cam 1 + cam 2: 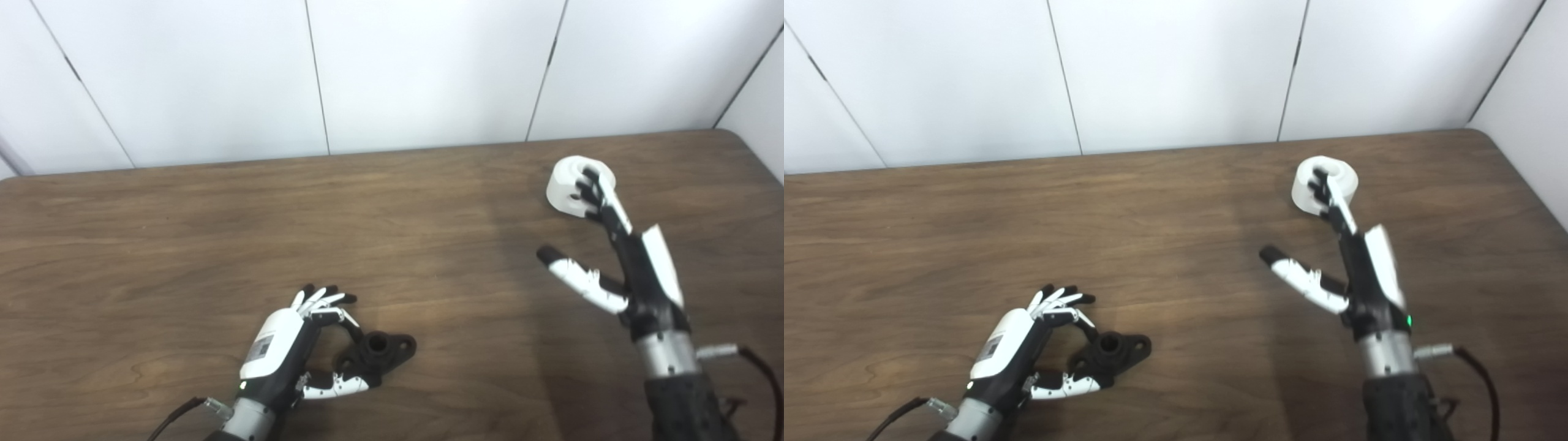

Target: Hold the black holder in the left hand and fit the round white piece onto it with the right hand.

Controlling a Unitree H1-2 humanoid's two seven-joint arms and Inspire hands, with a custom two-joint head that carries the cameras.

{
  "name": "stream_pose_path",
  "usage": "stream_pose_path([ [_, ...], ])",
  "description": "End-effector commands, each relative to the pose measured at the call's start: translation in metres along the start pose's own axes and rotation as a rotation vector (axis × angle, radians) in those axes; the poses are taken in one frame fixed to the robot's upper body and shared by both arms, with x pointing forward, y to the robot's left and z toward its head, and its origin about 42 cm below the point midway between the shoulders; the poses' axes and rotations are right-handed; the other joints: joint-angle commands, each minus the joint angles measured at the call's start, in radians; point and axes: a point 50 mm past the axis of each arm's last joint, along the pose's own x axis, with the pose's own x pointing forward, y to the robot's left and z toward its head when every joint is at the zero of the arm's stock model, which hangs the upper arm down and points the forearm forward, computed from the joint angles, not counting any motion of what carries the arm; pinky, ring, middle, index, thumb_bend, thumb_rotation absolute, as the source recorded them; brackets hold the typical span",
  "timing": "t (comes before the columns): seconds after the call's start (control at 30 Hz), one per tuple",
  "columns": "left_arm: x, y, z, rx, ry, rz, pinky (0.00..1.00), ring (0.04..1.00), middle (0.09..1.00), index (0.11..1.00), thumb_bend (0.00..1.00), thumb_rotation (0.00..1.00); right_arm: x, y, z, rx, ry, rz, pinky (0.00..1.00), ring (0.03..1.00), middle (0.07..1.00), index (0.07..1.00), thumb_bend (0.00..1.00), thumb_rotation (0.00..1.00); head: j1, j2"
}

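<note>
Black holder (378, 353) clamped in left hand (288, 343), right hand (618, 257) spread, fingertips above round white piece (566, 184), wooden table (184, 245).

Both robot hands pair glossy white shells with black inner frames. The left hand (294, 349) carries a rounded white back plate bearing a small grey label, a green indicator light near its base, a silver metal wrist collar and a dark cable trailing from a silver connector. The right hand (618, 257) shows a flat white back panel, white-segmented digits tipped in black, a brushed silver wrist cuff and a textured black forearm sleeve; a green light glows at its wrist, and a dark cable runs from a silver plug.
</note>
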Motion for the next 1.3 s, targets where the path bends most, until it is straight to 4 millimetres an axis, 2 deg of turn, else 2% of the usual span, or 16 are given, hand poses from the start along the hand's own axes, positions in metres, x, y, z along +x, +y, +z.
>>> stream_pose_path([
  [0.0,-0.008,-0.004,-0.006,0.004,0.025,-0.075,1.0,0.926,0.844,0.485,0.52,0.05,0.015,-0.016,0.012,-0.056,-0.069,-0.036,0.9,0.938,0.937,0.946,0.62,0.64,-0.019,0.001],
  [0.07,-0.009,-0.002,-0.006,0.009,0.027,-0.072,1.0,0.926,0.844,0.485,0.52,0.05,0.024,-0.023,0.014,-0.075,-0.068,-0.044,0.9,0.946,0.951,0.946,0.63,0.64,-0.041,0.0],
  [0.2,-0.011,0.001,-0.006,0.019,0.031,-0.068,0.98,0.921,0.836,0.485,0.52,0.05,0.04,-0.034,0.013,-0.128,-0.062,-0.061,0.88,0.965,0.97,0.948,0.64,0.69,-0.079,-0.004],
  [0.33,-0.014,0.004,-0.007,0.027,0.028,-0.071,0.98,0.916,0.828,0.485,0.52,0.05,0.054,-0.043,0.006,-0.194,-0.053,-0.079,0.94,0.991,0.963,0.946,0.63,0.68,-0.105,-0.007],
  [0.5,-0.016,0.007,-0.006,0.032,0.029,-0.07,0.97,0.911,0.82,0.484,0.52,0.05,0.075,-0.055,-0.002,-0.28,0.002,-0.067,0.97,1.0,0.958,0.912,0.66,0.63,-0.125,-0.006],
  [0.6,-0.016,0.008,-0.007,0.035,0.027,-0.068,0.96,0.906,0.814,0.484,0.52,0.05,0.089,-0.061,-0.008,-0.346,0.036,-0.041,0.97,1.0,0.962,0.89,0.69,0.57,-0.141,-0.011],
  [0.7,-0.017,0.009,-0.008,0.043,0.027,-0.067,0.95,0.901,0.81,0.484,0.52,0.05,0.101,-0.062,-0.014,-0.421,0.073,-0.022,0.95,1.0,0.957,0.864,0.73,0.53,-0.162,-0.019],
  [0.8,-0.017,0.011,-0.009,0.041,0.027,-0.064,0.95,0.9,0.808,0.484,0.52,0.04,0.113,-0.062,-0.02,-0.499,0.116,0.003,0.91,1.0,0.955,0.856,0.77,0.54,-0.176,-0.025],
  [0.9,-0.018,0.013,-0.009,0.032,0.029,-0.06,0.95,0.898,0.807,0.484,0.52,0.04,0.125,-0.061,-0.026,-0.554,0.144,0.024,0.89,0.993,0.944,0.849,0.79,0.49,-0.185,-0.029],
  [0.97,-0.018,0.013,-0.009,0.031,0.03,-0.06,0.96,0.897,0.805,0.484,0.52,0.04,0.133,-0.06,-0.032,-0.577,0.158,0.043,0.89,0.988,0.938,0.843,0.81,0.45,-0.192,-0.031],
  [1.27,-0.019,0.014,-0.008,0.03,0.024,-0.064,0.95,0.889,0.802,0.484,0.52,0.04,0.161,-0.056,-0.051,-0.597,0.231,0.119,0.87,0.979,0.934,0.85,0.91,0.38,-0.206,-0.044],
])
